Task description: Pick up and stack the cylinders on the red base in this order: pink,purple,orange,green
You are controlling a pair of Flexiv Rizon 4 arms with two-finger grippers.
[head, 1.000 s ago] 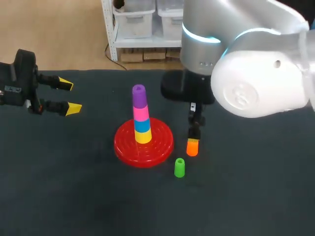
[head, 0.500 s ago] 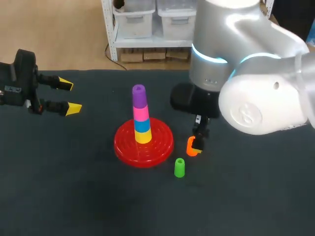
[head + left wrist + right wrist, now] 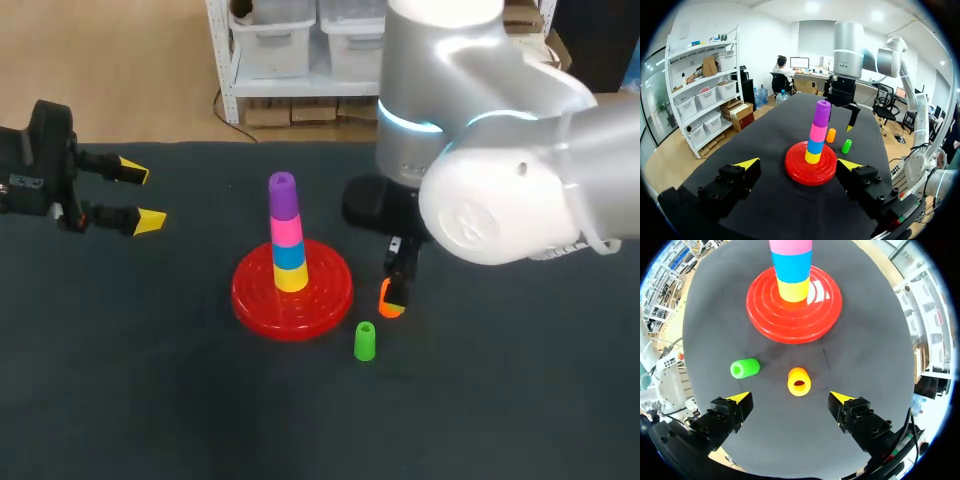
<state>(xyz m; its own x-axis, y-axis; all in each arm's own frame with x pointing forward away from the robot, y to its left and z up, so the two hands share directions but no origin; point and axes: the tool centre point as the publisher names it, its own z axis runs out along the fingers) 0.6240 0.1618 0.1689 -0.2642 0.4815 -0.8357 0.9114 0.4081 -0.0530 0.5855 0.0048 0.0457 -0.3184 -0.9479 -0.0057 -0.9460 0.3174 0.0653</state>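
Note:
The red base (image 3: pixel 325 298) holds a stack of yellow, blue, pink and purple cylinders, the purple cylinder (image 3: pixel 283 195) on top. Just right of the base stands the orange cylinder (image 3: pixel 390 303), with the green cylinder (image 3: pixel 365 341) a little nearer to me. My right gripper (image 3: pixel 397 292) hangs open directly over the orange cylinder (image 3: pixel 799 381), which lies between and slightly ahead of its yellow tips without touching them. The green cylinder (image 3: pixel 744 368) sits beside one finger. My left gripper (image 3: pixel 140 196) is open and empty, far left of the base (image 3: pixel 795 172).
The dark table mat (image 3: pixel 150 380) is bare to the front and left of the base. My right arm's large elbow (image 3: pixel 500 190) hangs over the right part of the table.
My right arm's elbow swung right and then back left while its wrist turned over the orange cylinder. The cylinders and my left arm stayed where they were.

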